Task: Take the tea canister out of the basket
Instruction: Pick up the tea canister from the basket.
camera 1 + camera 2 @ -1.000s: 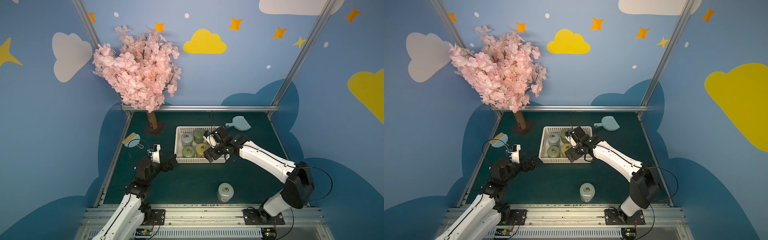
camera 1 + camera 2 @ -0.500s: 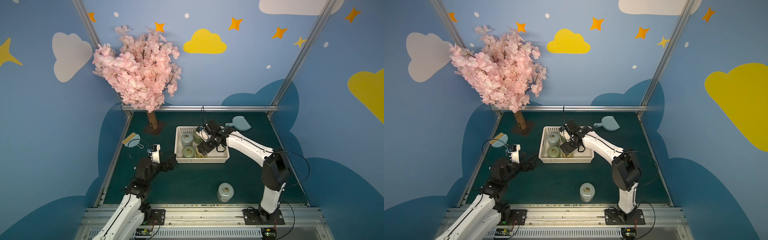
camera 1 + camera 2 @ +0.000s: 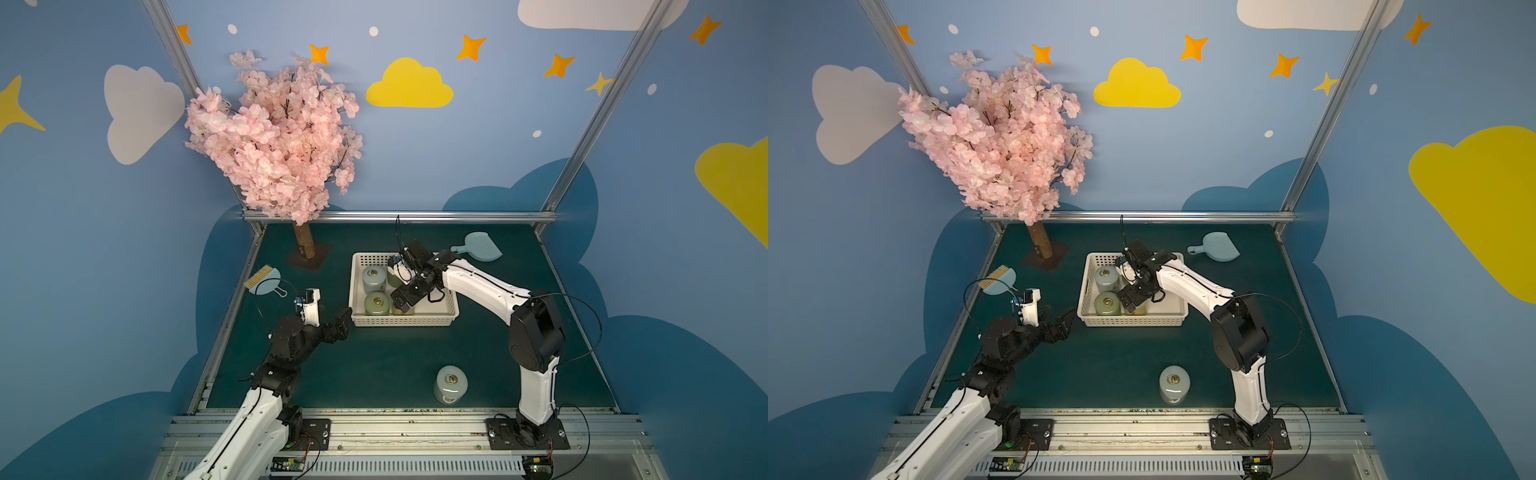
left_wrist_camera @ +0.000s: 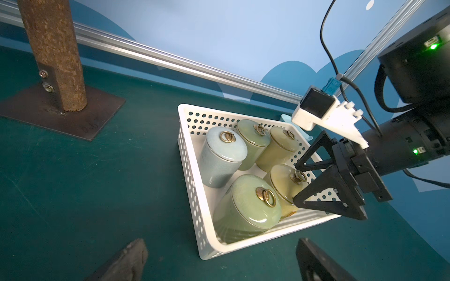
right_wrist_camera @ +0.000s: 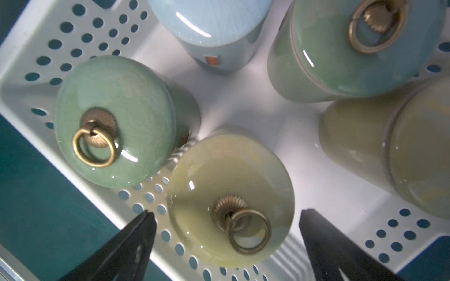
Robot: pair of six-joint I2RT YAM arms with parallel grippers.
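The right fingers [image 5: 136, 243], spread wide above the yellow-green tea canister [image 5: 229, 185] in the near row of the basket [image 5: 255, 109], could catch its near wall or bump the green canister [image 5: 114, 121] just left on descent, tipping either, while the left fingers [image 4: 121, 262] stand apart, empty.

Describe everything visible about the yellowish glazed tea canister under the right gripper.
The yellowish glazed tea canister is a round, ceramic-looking jar with a domed, glossy lid carrying a ribbed brass-coloured boss and loose ring. It stands upright, lid on, in the white perforated plastic basket, by its wall, close beside a green canister. The open right gripper hovers over it, fingers clear of it.
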